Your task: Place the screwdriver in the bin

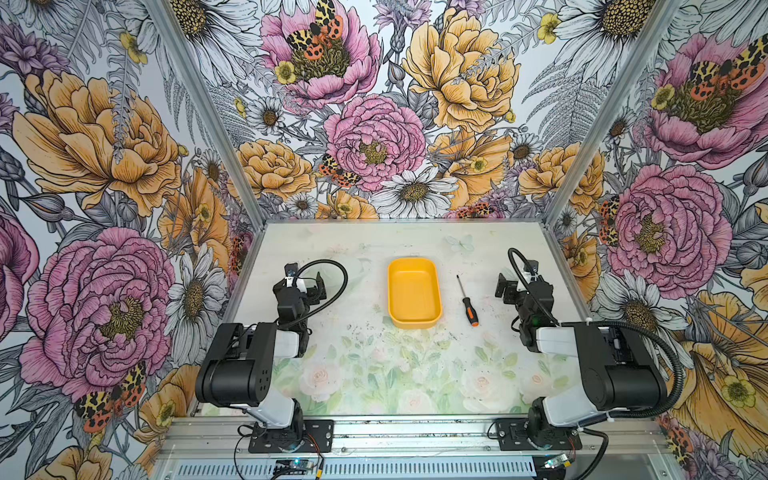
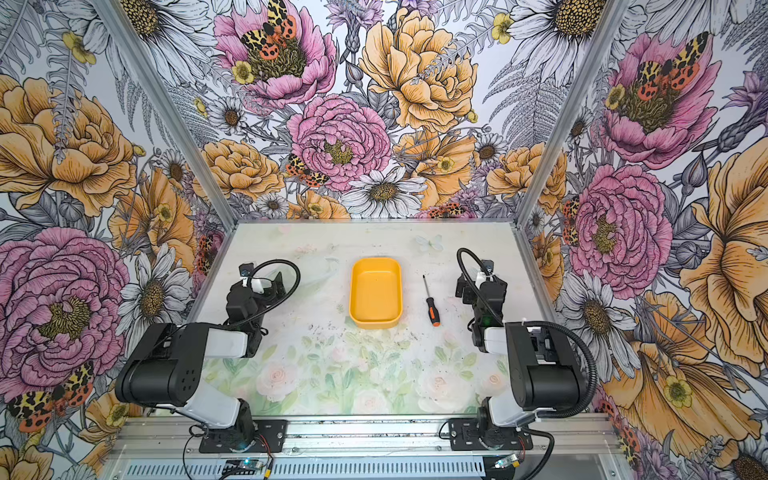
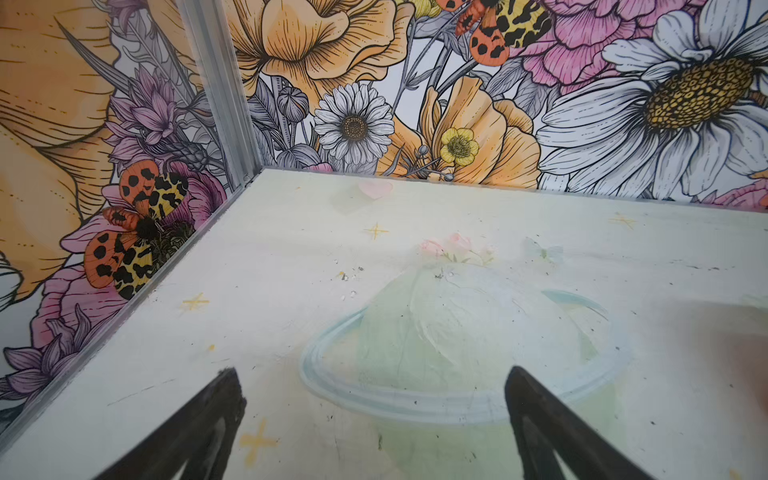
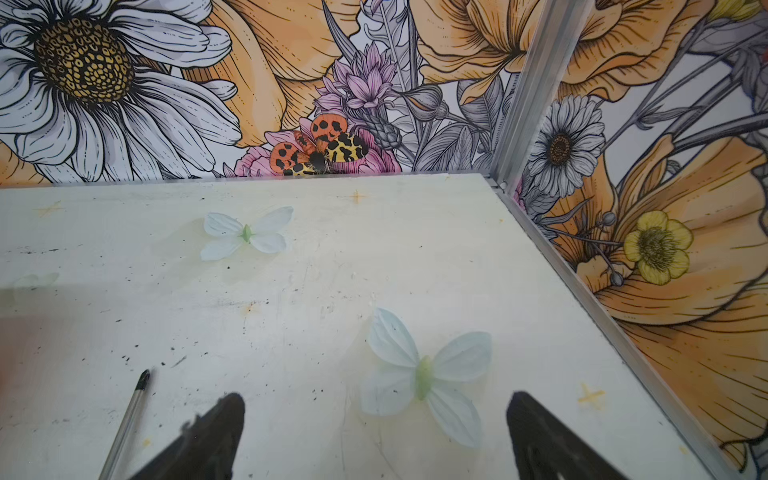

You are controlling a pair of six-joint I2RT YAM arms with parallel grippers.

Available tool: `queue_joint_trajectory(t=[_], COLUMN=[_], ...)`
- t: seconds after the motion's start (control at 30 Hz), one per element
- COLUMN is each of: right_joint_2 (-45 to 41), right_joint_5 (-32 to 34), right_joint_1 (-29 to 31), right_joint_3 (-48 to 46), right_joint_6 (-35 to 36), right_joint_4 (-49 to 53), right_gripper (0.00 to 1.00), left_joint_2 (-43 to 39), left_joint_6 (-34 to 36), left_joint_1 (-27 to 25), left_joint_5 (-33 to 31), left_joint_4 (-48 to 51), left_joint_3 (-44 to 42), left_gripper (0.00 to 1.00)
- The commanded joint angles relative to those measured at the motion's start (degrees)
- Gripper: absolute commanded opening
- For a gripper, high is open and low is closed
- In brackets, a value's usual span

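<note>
Yellow-orange bin is sitting empty at mid-frame in both top views. Screwdriver is lying on the table just right of the bin, not touching it, shaft pointing up-frame and orange end down-frame. Right gripper is hanging right of the screwdriver, jaws spread wide, gripping nothing. Left gripper is gaping too, empty, at frame left.

Judged step: approach, pick not yet begun. Next move is calling for the right gripper to centre over the handle, lower and close.

It is a robotics lab test cell: aluminium posts frame flower-printed walls around a table, and a left arm and a right arm stand bolted to a metal rail.
</note>
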State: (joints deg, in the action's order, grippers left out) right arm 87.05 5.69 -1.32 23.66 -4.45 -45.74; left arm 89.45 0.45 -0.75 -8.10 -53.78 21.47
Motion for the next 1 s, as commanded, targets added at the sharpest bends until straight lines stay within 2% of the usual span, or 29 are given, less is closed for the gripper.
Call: queue_joint_trajectory(t=[0.0,0.23,0.33,0.4,0.43,0.53,0.9,0.97], right_joint_2=[0.67,0.58,0.58,0.68,0.62,0.69,0.67,-0.82], right_joint_5=[-0.69,-0.65,-0.68,-0.77,-0.62,-0.42,0.67,1.36], right_joint_1=[0.19,0.2,0.18,0.13,0.18,0.27,0.37,0.36], right_joint_3=[-0.11,-0.28,-0.27,-0.11,-0.26,-0.41,-1.11,-0.35], right_joint_6=[-0.12,-0.06,-0.12,-0.04,-0.1,0.12,-0.29,-0.46], right_joint_4=[-1.44,-1.63,-1.68,-1.55,-1.54,-2.04,-3.28,-0.99], right_gripper=[0.99,0.99,1.0,0.99,1.0,1.0,0.97,0.96], left_joint_2=[-0.57,-0.5,-0.51,-0.5,-0.44,-0.5,-0.44,-0.57], left_joint_6=[0.72,-0.64,0.25,0.18,0.04,-0.71,-0.58,-0.61], left_joint_1=[-0.35,0.86,2.15,2.62,2.45,0.15,-0.22,0.11], left_joint_5=[-1.01,-0.14,7.03,8.51,7.61,-3.14,-3.45,-3.32], left_joint_4=[-0.89,-0.65,-0.01,0.02,-0.03,-1.12,-1.25,-1.16], left_joint_3=[-0.16,-0.12,0.23,0.25,0.24,-0.28,-0.36,-0.3], left_gripper=[0.99,0.99,0.99,0.99,0.99,0.99,0.99,0.99])
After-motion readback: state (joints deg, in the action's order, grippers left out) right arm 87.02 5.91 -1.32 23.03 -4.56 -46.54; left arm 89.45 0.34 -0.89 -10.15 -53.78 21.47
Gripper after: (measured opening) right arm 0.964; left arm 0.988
